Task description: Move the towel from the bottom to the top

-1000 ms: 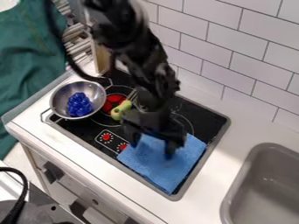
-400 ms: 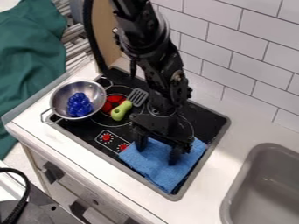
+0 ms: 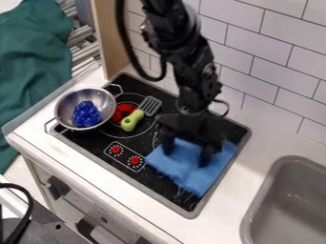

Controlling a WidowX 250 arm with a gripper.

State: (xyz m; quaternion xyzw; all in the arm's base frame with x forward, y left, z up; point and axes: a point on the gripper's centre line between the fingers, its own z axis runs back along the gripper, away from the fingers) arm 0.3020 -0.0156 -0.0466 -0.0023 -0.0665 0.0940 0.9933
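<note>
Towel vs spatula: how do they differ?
The towel is broad cloth, the spatula slim with a slotted head. The towel is blue; the spatula has a green handle and grey head. The hand is over the towel, clear of the spatula. Both lie on the stovetop.

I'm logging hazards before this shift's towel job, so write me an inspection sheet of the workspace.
Surface: black stovetop set in a white counter; pale scuffs near its front edge.
Job's things: blue towel on the stovetop, partly under the gripper.
Clutter: metal bowl holding a blue item; green-handled spatula beside it.
Gripper: black gripper at the towel, jaws apart.
Cables: black cable looping beside the arm; another at lower left.
Surroundings: tiled wall behind, grey sink right, green cloth left.
Spills: nothing seen.
</note>
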